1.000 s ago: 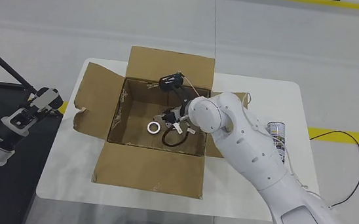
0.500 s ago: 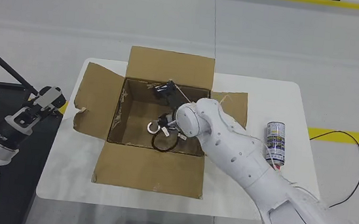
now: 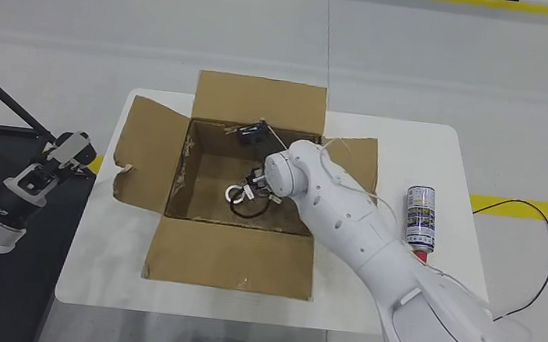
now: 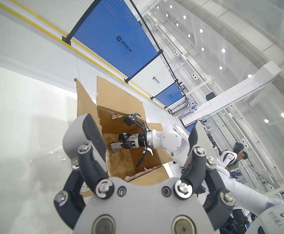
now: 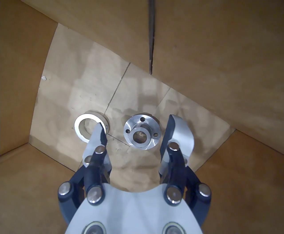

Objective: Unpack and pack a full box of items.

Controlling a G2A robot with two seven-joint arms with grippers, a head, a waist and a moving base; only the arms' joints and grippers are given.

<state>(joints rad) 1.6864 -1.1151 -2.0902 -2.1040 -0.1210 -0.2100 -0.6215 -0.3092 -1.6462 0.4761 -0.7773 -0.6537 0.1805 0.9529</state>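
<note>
The open cardboard box is plain brown, paler tan on its floor. Inside it, the round metal flange is bright silver, the metal ring a whitish silver. My right end effector is light grey with black pads and dark blue links. Outside the box, the table is white, the spray can grey with a red end.

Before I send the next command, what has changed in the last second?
The right gripper, open and empty, moved leftward inside the box toward the ring; nothing was grasped or released. The box, spray can and left gripper stayed put.
</note>
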